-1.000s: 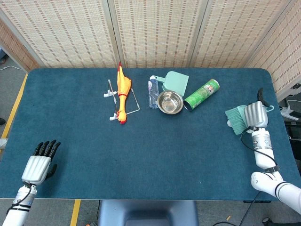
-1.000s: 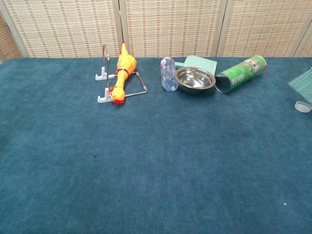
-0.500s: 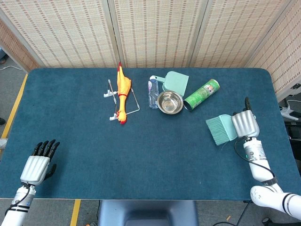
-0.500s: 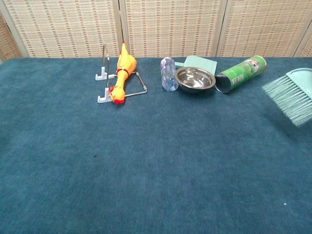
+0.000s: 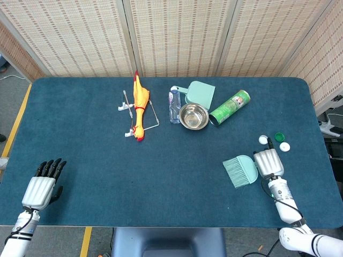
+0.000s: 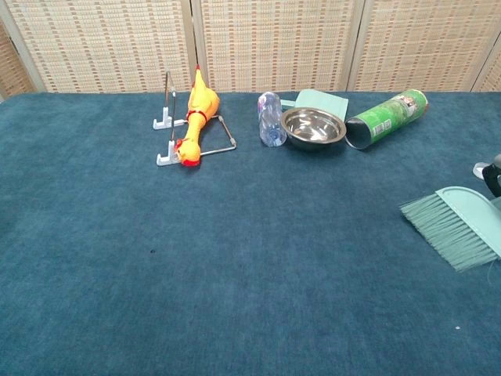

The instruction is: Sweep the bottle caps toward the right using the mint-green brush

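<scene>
My right hand (image 5: 267, 163) holds the mint-green brush (image 5: 240, 169) near the table's right front, bristles pointing left. In the chest view the brush (image 6: 455, 226) shows at the right edge, with the hand itself cut off. Three bottle caps lie just beyond the hand: a white cap (image 5: 262, 139), a green cap (image 5: 279, 137) and another white cap (image 5: 284, 146). One cap (image 6: 481, 169) peeks in at the chest view's right edge. My left hand (image 5: 42, 184) rests at the front left corner, holding nothing, fingers extended side by side.
At the back middle lie a rubber chicken (image 5: 140, 103) on a wire stand (image 5: 128, 107), a clear bottle (image 5: 174, 106), a mint dustpan (image 5: 199, 93), a steel bowl (image 5: 193, 116) and a green can (image 5: 229, 107) on its side. The table's right edge (image 5: 321, 139) is near the caps.
My right hand carried the brush from the right edge leftward and toward the front. The three caps, mostly hidden behind brush and hand before, now show. The left hand barely shifted.
</scene>
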### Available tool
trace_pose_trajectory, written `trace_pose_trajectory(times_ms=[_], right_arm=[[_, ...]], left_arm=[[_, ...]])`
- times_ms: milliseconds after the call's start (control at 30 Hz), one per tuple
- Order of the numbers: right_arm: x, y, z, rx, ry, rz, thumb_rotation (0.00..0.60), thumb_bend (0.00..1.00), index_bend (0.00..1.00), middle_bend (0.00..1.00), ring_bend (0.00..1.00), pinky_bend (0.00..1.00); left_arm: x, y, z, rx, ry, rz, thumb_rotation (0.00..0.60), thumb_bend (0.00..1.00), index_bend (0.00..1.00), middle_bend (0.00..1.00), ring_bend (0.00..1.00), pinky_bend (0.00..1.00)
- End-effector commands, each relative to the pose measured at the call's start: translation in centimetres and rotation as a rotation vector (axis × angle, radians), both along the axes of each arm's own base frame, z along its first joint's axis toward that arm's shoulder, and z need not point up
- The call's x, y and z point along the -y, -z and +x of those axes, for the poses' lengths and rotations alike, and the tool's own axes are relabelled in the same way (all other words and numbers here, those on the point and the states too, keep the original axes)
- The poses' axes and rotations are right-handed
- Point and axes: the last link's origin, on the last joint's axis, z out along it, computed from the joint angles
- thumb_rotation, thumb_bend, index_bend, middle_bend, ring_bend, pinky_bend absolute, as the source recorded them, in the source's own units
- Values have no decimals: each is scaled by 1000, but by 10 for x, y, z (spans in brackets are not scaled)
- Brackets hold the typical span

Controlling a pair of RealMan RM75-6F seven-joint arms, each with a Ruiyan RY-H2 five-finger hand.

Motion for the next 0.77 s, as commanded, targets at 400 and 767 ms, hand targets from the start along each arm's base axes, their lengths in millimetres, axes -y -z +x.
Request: trace_pose_trajectory(times_ms=[400,767], right_arm=[[-42,-41,11,52,14,-85,600,189,0,0,2,0],[-126,-67,6,359,24,-301,600,180,0,0,0,0]], left_arm=[[2,-4,4,15,25,13,600,451,0,0,0,86],[5,-15,15,101,194,95,600,440,0,0,0,72]])
